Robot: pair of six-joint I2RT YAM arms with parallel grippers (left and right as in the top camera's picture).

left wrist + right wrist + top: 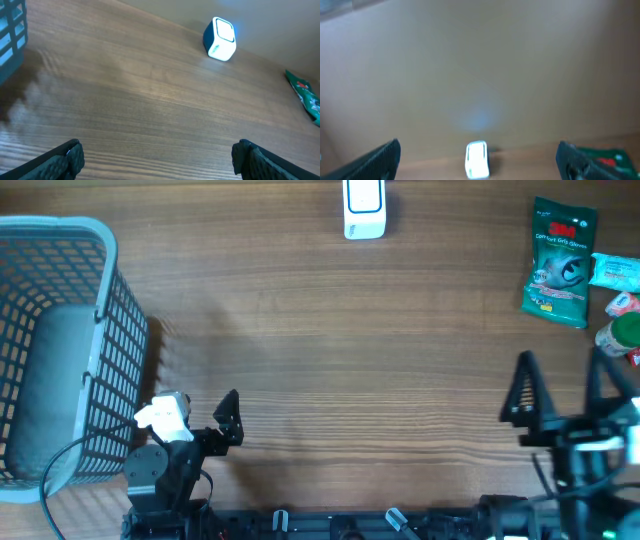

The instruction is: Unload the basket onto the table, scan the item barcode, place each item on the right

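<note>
The white barcode scanner [363,208] stands at the table's far edge, its blue-lit face showing in the left wrist view [220,39] and a blurred white block in the right wrist view [477,160]. A green 3M packet [560,262] lies at the far right, and its edge also shows in both wrist views [305,97] [605,159]. My left gripper [200,415] [157,159] is open and empty near the front left. My right gripper [562,385] [476,156] is open and empty at the front right, short of the packet.
A light blue mesh basket [105,330] fills the left side, and its corner shows in the left wrist view [11,35]. Small items lie at the right edge: a pale blue box [612,272], a red piece [622,304] and a green-capped thing [627,332].
</note>
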